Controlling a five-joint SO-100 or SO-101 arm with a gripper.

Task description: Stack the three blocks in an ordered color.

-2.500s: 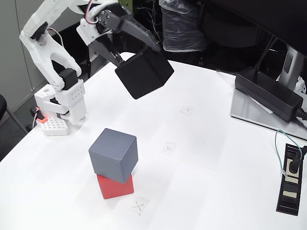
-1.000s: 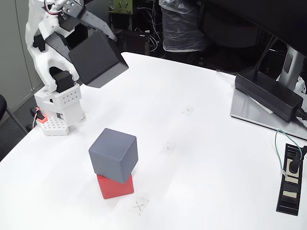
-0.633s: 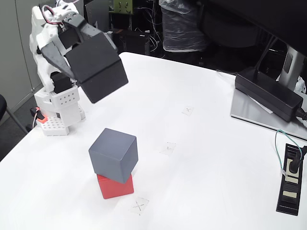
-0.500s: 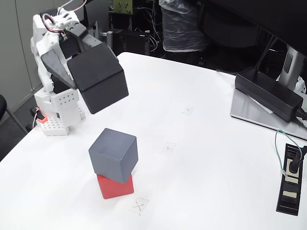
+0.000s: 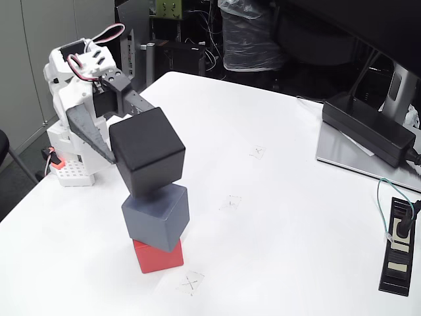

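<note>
1. Fixed view shows the white arm's pincer clamped on the matte black cube, one dark finger along the cube's nine-o'clock face and the other hidden behind it.
2. That black cube hangs tilted, its lower corner at or just above the top of the slate grey matte cube; contact cannot be confirmed.
3. The grey cube sits on the bright red matte cube, overhanging it toward twelve o'clock, so the base is not square.
4. Judged from this, the placing step wants the black cube levelled and centred over the grey top before release; a tilted drop or sideways push could topple the offset pair.
5. The glossy white counter carries small taped X marks toward four o'clock of the stack, and a white perforated block by the arm's base.
6. At two o'clock lies a black power adapter; dark office clutter fills the room behind.
</note>
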